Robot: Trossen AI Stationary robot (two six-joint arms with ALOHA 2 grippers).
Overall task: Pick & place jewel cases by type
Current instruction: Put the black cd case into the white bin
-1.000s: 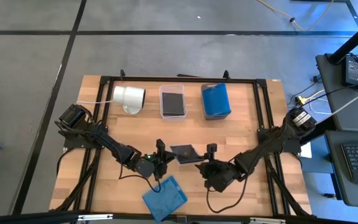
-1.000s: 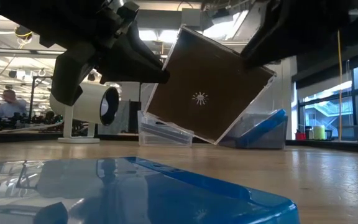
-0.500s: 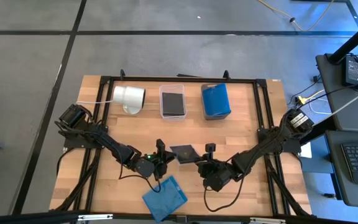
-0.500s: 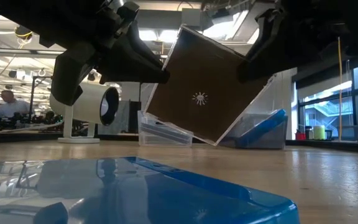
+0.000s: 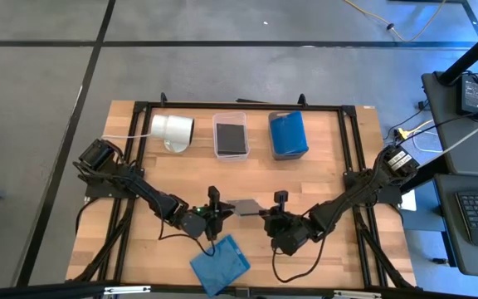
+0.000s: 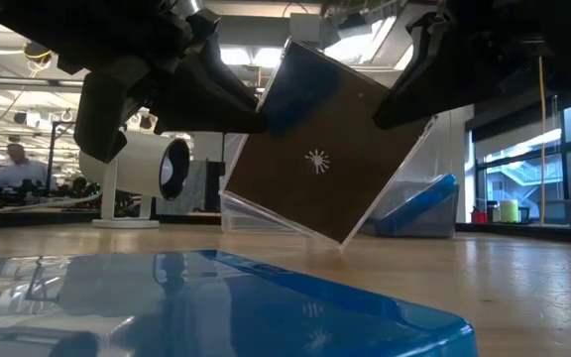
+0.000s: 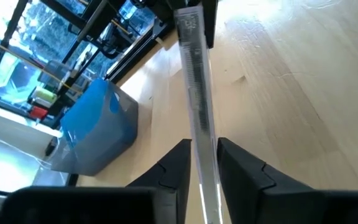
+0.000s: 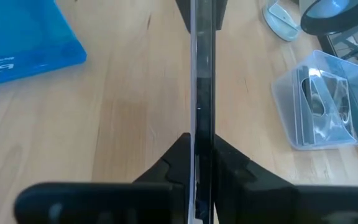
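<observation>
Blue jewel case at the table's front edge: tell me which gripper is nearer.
Left. The left gripper hangs just behind the blue jewel case; the right gripper is behind it too, off toward the right.

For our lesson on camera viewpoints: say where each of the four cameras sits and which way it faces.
High: overhead, facing down; both arms meet at the dark jewel case.
Low: table height, facing level; the case hangs between both grippers.
Left wrist: along the left gripper at the case's edge.
Right wrist: along the right gripper, shut on the case.
Shared: low and high views both show the blue jewel case.
</observation>
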